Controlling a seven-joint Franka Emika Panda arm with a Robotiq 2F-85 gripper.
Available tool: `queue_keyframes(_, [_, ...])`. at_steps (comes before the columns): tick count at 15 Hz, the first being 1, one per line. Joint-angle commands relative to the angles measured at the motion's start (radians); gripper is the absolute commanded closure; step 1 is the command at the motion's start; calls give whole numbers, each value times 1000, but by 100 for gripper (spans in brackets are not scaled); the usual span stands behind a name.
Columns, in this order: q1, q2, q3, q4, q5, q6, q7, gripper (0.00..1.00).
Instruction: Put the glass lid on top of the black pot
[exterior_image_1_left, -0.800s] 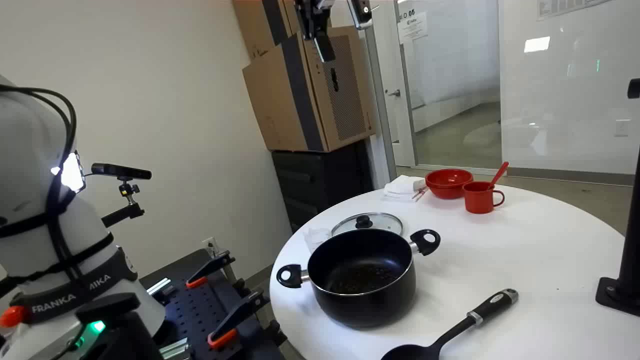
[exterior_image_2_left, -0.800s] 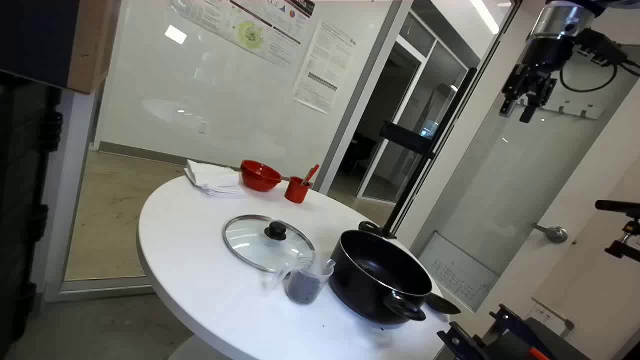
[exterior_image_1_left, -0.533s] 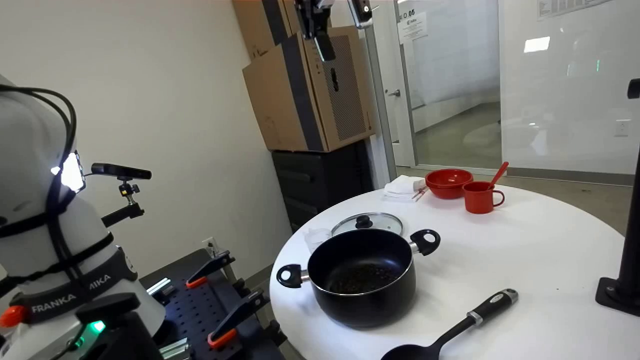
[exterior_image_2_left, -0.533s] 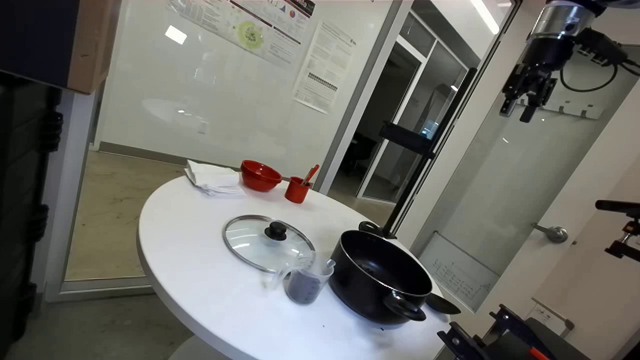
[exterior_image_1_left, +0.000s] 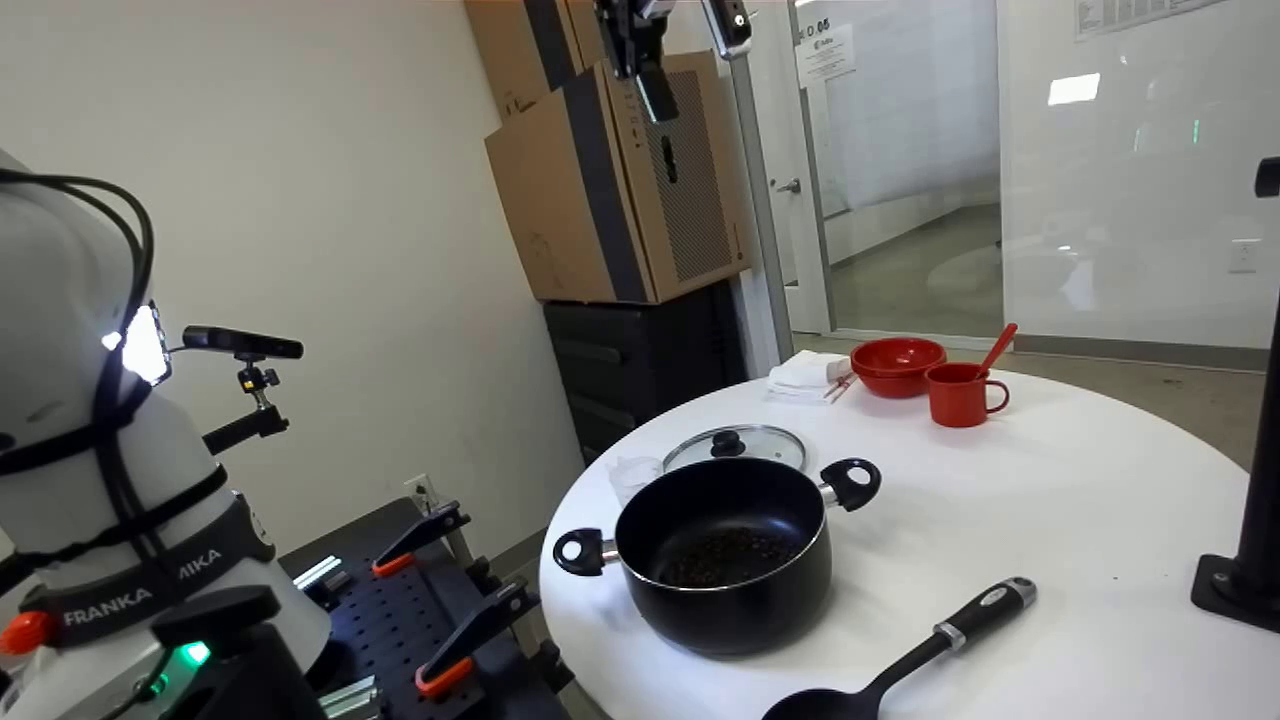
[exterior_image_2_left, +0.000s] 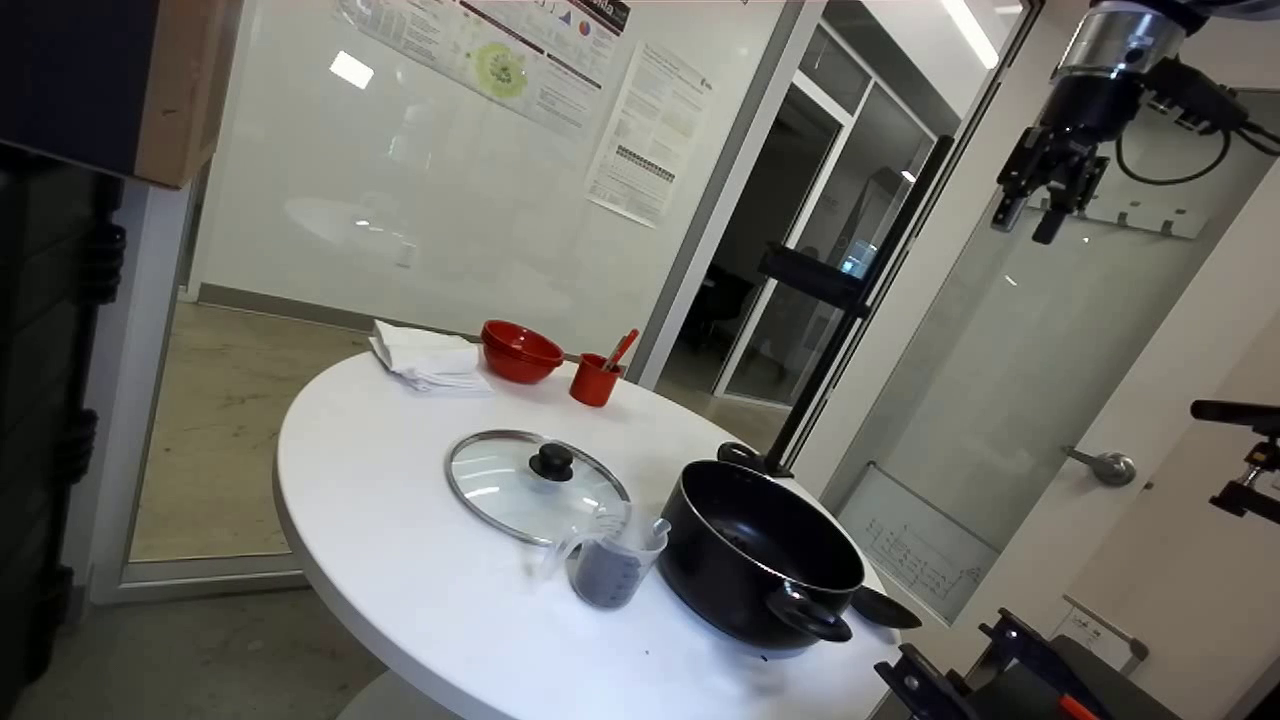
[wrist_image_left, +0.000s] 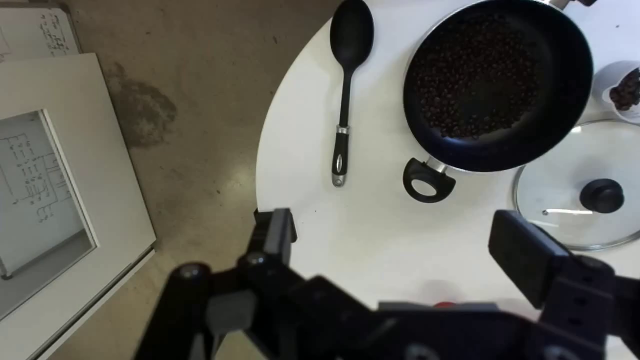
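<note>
A: Where is the black pot (exterior_image_1_left: 755, 625)?

B: Wide and two-handled, it stands upright on a round white table (exterior_image_1_left: 1060, 480). The wrist view looks down into it and shows dark brown beans (wrist_image_left: 457, 75) spread over its bottom.

A: And the glass lid (exterior_image_2_left: 500, 490)?

B: In both exterior views it lies flat on the table, just beside the pot, its clear disc edged with metal and its black knob (exterior_image_2_left: 552, 462) facing up.

A: Where is the tool (exterior_image_2_left: 1027, 222)?

B: It hangs in the air, higher than the pot and well apart from it. Its two fingers (wrist_image_left: 521, 254) are spread wide from each other.

A: What else is around the pot?

B: Just beside it is a clear measuring cup (exterior_image_2_left: 643, 550), also with beans inside; whether cup and pot touch, I cannot tell. Near the pot, on the side away from the cup, lies a black serving spoon (wrist_image_left: 345, 97) with a silver band on its handle. Well apart from the pot are a folded white cloth (exterior_image_2_left: 425, 360), two nested red bowls (exterior_image_1_left: 893, 385), and a red mug (exterior_image_1_left: 955, 402) with a red-handled utensil (exterior_image_1_left: 998, 348) leaning in it.
</note>
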Motion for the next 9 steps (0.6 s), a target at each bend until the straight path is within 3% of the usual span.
queue_keyframes(1, [41, 64, -4, 12, 72, 83, 10, 0])
queue_keyframes(9, [123, 325, 95, 73, 81, 225, 110, 0])
